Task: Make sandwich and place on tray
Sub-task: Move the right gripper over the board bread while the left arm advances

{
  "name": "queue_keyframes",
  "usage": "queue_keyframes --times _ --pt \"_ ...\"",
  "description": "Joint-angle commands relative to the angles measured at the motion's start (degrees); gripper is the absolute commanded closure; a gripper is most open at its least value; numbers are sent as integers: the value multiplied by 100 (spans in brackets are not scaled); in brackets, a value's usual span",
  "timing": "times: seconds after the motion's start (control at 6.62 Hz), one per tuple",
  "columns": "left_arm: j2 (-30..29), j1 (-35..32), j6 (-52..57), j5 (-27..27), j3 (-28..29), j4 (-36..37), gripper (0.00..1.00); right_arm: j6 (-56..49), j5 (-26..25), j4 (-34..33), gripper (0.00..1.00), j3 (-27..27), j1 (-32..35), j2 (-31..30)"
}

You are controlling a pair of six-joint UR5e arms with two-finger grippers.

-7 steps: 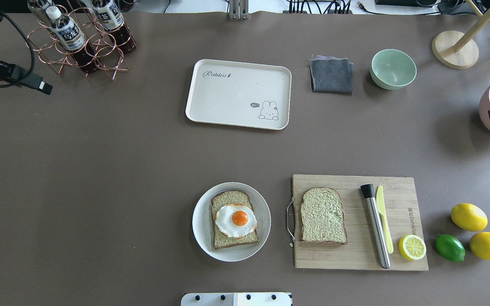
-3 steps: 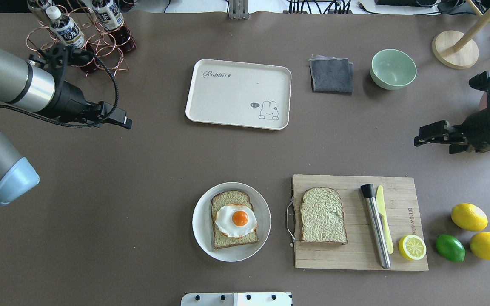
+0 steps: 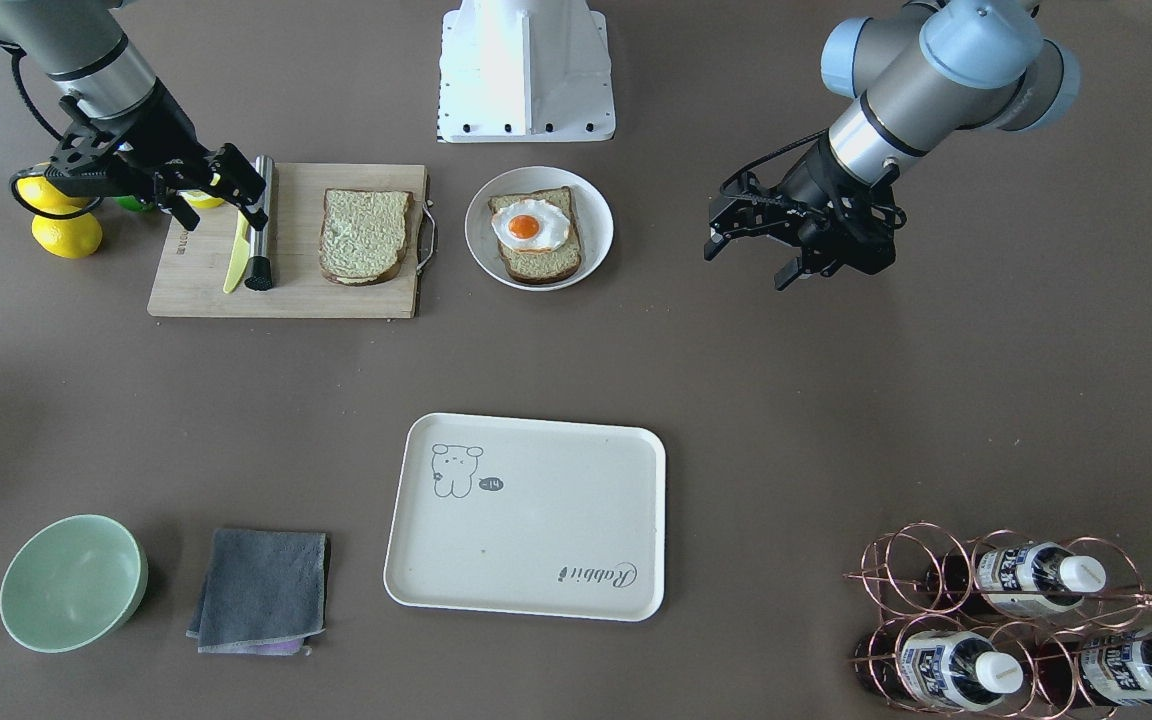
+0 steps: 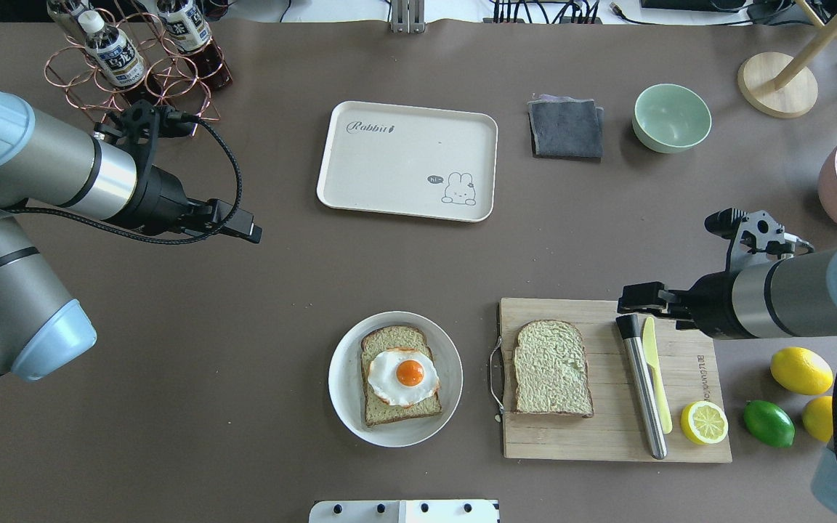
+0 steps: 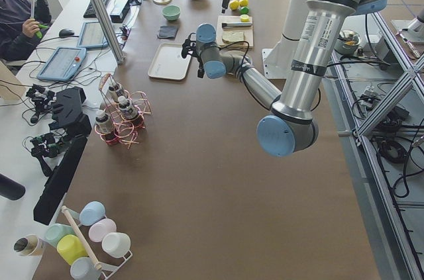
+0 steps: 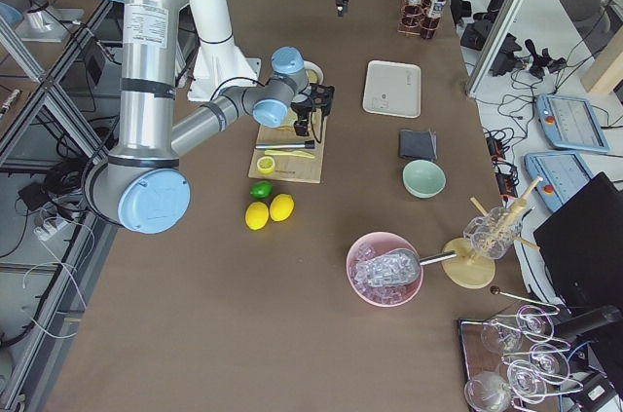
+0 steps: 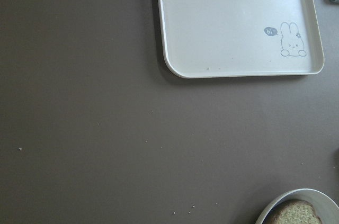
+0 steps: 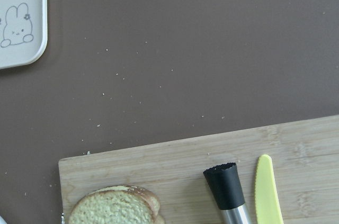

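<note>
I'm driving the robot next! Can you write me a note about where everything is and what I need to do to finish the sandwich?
Left pincer: open, empty, hovering over bare table beside the white plate.
Right pincer: open, empty, above the far edge of the wooden cutting board.
Things: one bread slice lies on the plate with the fried egg on top. The second bread slice lies flat on the cutting board. The tray has nothing on it.
Done: egg on the first slice.
Left: put the second slice on the egg, then move the sandwich to the tray.
</note>
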Motion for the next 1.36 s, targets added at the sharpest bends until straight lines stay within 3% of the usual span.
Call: queue_keyframes --times 0.0,0.3,0.45,0.76,1.21 --pt "-10 24 -5 7 -22 -1 2 401 -716 263 0 7 -828 -10" --pt "-36 50 -197 16 -48 -1 2 410 -1094 263 3 -28 -1242 7" --pt "-71 50 -216 25 -48 -1 2 410 -1209 281 9 -141 -1357 42" --pt "-72 85 -216 103 -48 -1 2 410 -1376 674 15 -457 -1516 43" --pt "-80 103 -216 104 -57 -1 2 427 -1430 685 25 -485 -1657 16"
